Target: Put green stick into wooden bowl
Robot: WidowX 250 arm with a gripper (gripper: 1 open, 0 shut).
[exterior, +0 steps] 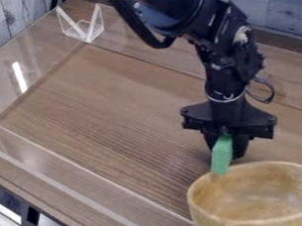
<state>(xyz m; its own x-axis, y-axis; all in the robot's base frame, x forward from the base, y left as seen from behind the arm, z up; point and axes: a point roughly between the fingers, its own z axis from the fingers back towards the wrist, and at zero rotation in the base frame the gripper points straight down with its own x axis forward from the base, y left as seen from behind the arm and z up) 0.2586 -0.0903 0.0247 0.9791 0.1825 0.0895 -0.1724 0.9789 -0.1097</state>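
Camera view, looking down at an angle over a brown wood-grain counter (100,109) edged by clear acrylic walls (31,71). Black robot arm (193,22) reaching in from the top, ending in a black hand (226,131) pointed straight down. Fingers closed tight on the upper end of a small bright green rectangular stick (220,157), gripped between them. Stick hanging directly below the hand, most of its length exposed under the fingertips. Long axis close to upright, tilted slightly so the lower end sits a little left of the upper end in the picture; lower square end pointing down toward the counter and the bowl's rim. Round, shallow, light-tan wooden bowl (261,203) at the lower right, partly cut off by the bottom and right edges of the picture. Stick's lower end just above and at the bowl's far-left rim, seemingly outside the hollow rather than over its middle; cannot tell whether touching the rim. Small clear triangular stand (80,24) far off at the upper left corner, well apart from hand and bowl.
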